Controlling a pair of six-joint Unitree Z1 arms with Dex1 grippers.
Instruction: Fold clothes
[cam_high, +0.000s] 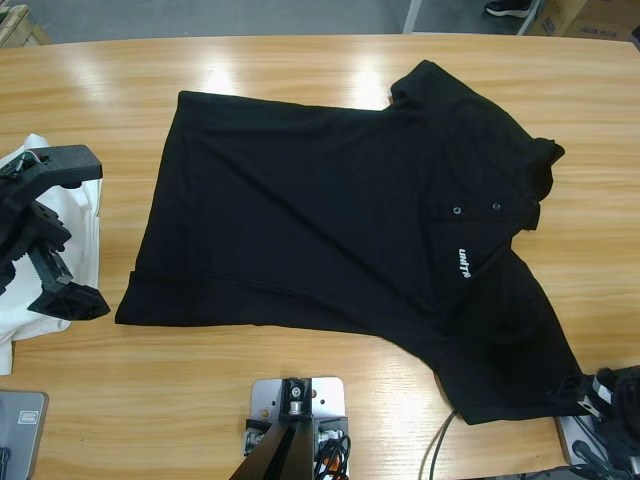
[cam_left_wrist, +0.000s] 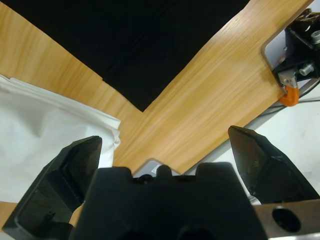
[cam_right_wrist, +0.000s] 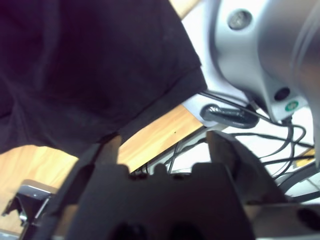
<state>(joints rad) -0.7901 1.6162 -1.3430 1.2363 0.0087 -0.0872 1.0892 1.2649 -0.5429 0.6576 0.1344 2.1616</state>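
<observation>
Left tool (cam_high: 55, 232) spread wide, grasping nothing, poised over white shirt (cam_high: 25, 300) just left of black polo (cam_high: 350, 240). Polo lies spread flat mid-counter (cam_high: 250, 70), collar to right. Right tool (cam_high: 600, 395) at polo's lower right sleeve; released or clenched: cannot tell.

Overhead view down on table (cam_high: 300, 400); both wrist views close over black polo (cam_high: 350, 230) edges.
</observation>
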